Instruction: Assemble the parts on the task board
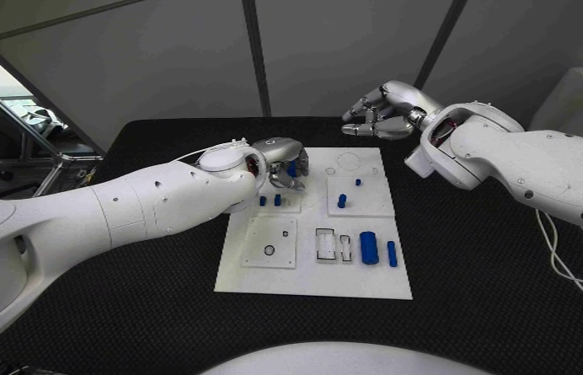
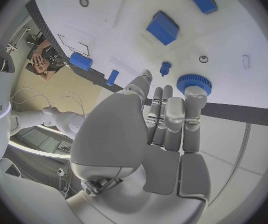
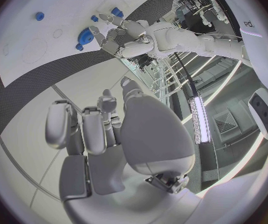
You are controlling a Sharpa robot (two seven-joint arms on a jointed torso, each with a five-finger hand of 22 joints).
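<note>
Left wrist view is showing the left robot hand (image 2: 165, 129) reaching for a blue gear (image 2: 193, 83) above the task board (image 2: 245, 40). It looks light, rigid, grippable there. Right robot hand (image 1: 387, 112) is hovering loosely curled, holding nothing.

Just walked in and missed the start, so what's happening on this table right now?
A two-armed robot is assembling small blue parts on a white task board on the black table. Its left hand is over the board's far left area, fingertips at a round blue toothed gear. Its right hand is raised beyond the board's far edge, fingers curled, holding nothing. Several blue cylinders lie on the board.
</note>
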